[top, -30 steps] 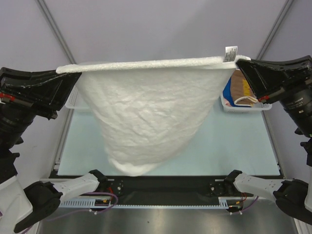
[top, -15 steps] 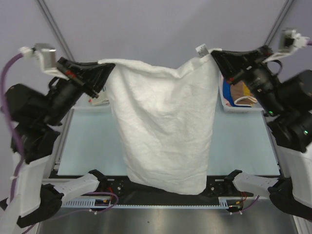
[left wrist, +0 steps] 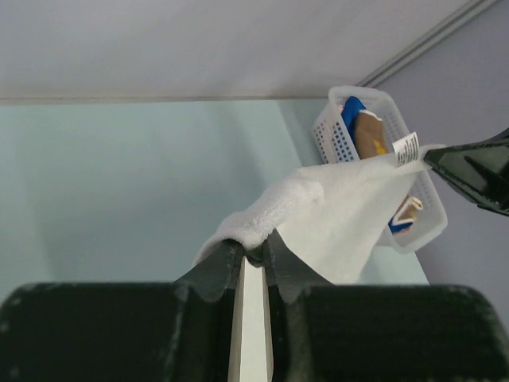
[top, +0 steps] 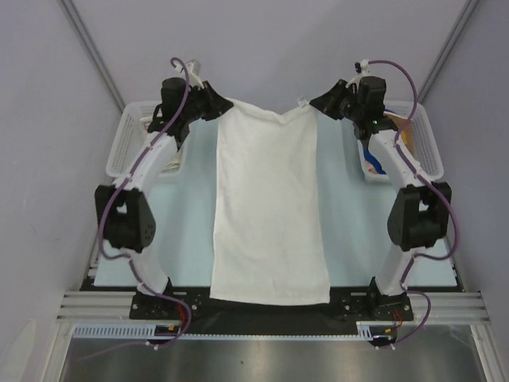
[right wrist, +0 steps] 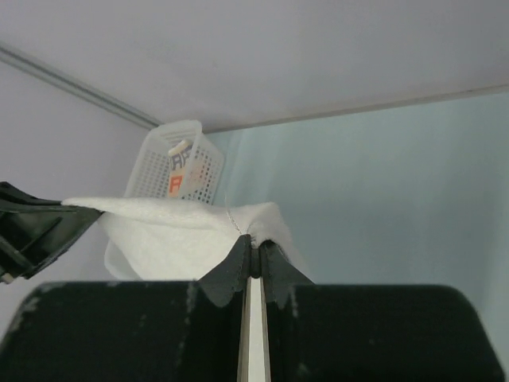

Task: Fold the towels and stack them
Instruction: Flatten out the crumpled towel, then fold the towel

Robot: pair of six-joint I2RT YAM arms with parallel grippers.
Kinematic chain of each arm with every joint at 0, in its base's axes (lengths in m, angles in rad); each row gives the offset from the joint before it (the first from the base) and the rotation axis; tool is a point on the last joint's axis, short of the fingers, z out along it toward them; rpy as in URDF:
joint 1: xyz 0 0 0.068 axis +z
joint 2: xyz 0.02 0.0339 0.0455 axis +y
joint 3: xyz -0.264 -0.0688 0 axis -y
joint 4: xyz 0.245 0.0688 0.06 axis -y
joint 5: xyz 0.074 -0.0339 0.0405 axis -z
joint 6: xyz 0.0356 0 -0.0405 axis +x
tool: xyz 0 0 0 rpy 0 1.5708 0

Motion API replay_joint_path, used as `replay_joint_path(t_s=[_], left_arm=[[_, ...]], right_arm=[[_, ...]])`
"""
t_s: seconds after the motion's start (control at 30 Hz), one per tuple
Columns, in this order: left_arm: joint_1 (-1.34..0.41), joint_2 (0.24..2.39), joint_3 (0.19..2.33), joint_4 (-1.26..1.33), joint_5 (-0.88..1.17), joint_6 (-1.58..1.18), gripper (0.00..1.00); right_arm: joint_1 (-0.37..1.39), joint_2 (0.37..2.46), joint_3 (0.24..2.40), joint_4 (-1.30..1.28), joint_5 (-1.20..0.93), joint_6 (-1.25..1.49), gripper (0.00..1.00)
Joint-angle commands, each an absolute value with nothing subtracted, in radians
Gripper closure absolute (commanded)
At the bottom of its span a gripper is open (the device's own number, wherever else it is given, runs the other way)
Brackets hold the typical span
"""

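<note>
A plain white towel (top: 269, 215) is held stretched lengthwise in the air above the table, its near hem hanging over the front edge. Its two far corners are lifted. My left gripper (top: 224, 104) is shut on the far left corner, and my right gripper (top: 316, 103) is shut on the far right corner, next to the small label. In the left wrist view the left gripper (left wrist: 254, 253) pinches the towel (left wrist: 342, 215). The right wrist view has the right gripper (right wrist: 253, 248) pinching the towel's (right wrist: 175, 223) edge. More towels sit in both baskets.
A white mesh basket (top: 119, 155) stands at the far left, with a cream towel with orange letters (right wrist: 181, 171) in it. Another basket (top: 432, 151) at the far right holds brown and blue towels (left wrist: 362, 127). The pale green table (top: 179, 231) shows beside the towel.
Both arms have swung from high near the camera down and away to the far end of the table. The white towel went from hanging spread out to being held stretched lengthwise in the air above the table.
</note>
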State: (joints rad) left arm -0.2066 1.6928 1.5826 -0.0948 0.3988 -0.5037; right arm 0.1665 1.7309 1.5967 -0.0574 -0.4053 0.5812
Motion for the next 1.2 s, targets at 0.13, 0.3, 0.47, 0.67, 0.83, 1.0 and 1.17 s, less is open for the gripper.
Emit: replay_joint_path(t_s=[0.13, 0.3, 0.47, 0.67, 0.83, 1.0, 1.17], left_arm=[[-0.129, 2.11, 2.017, 0.025, 0.546, -0.618, 1.0], [-0.098, 2.304, 2.293, -0.022, 0.581, -0.659, 1.0], [-0.092, 2.372, 2.293, 0.018, 0.606, -0.696, 1.0], [-0.091, 2.248, 2.004, 0.115, 0.604, -0.735, 1.0], [-0.087, 2.109, 1.708, 0.167, 0.594, -0.801, 1.0], [-0.089, 1.953, 1.511, 0.069, 0.559, -0.811, 0.97], [-0.087, 1.803, 1.321, -0.05, 0.544, -0.824, 1.0]], right_arm=[[0.104, 2.1, 2.033, 0.106, -0.546, 0.716, 1.0], [0.081, 2.362, 2.334, 0.023, -0.569, 0.768, 1.0], [0.077, 2.413, 2.332, 0.032, -0.578, 0.81, 1.0], [0.069, 2.298, 2.116, 0.048, -0.561, 0.804, 1.0], [0.063, 2.171, 1.867, 0.005, -0.551, 0.79, 1.0], [0.06, 1.976, 1.628, -0.075, -0.528, 0.765, 1.0], [0.063, 1.818, 1.356, -0.101, -0.511, 0.756, 1.0]])
